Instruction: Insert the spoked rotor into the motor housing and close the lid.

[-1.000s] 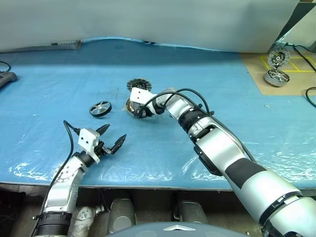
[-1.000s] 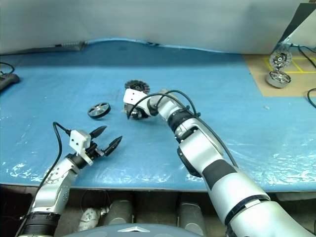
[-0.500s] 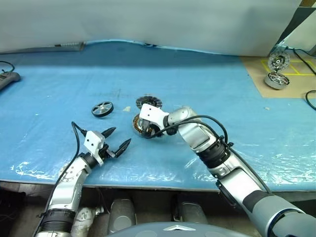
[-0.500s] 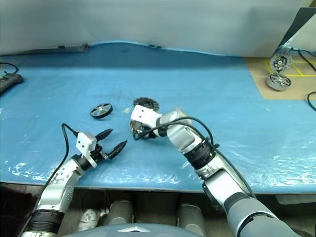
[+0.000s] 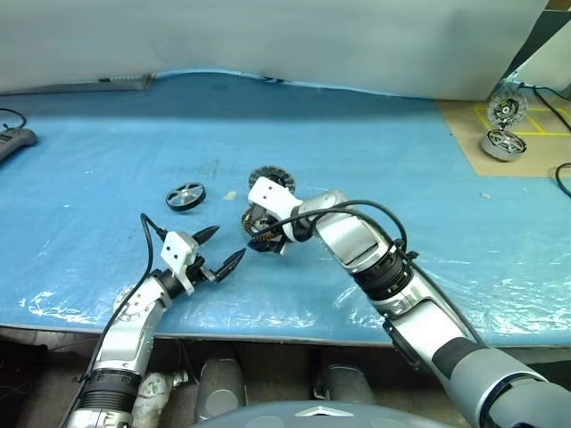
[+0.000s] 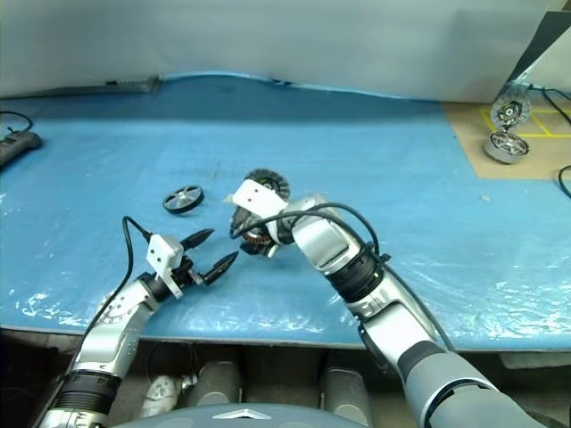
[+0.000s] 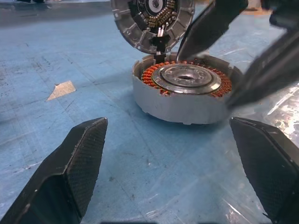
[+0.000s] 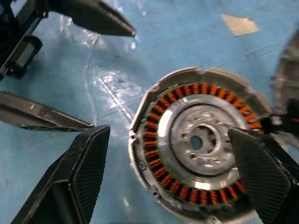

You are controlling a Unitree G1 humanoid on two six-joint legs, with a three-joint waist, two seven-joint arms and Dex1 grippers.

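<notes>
Left to right on the blue table cover (image 5: 107, 143): the spoked rotor (image 5: 185, 195) lies flat and untouched; the left gripper (image 5: 219, 251), fingers spread wide and empty, points toward the motor housing (image 7: 184, 93); the housing rests open, copper windings exposed, its lid (image 7: 152, 21) standing raised behind; the right gripper (image 8: 170, 154) hovers over it, fingers wide on either side, holding nothing.
</notes>
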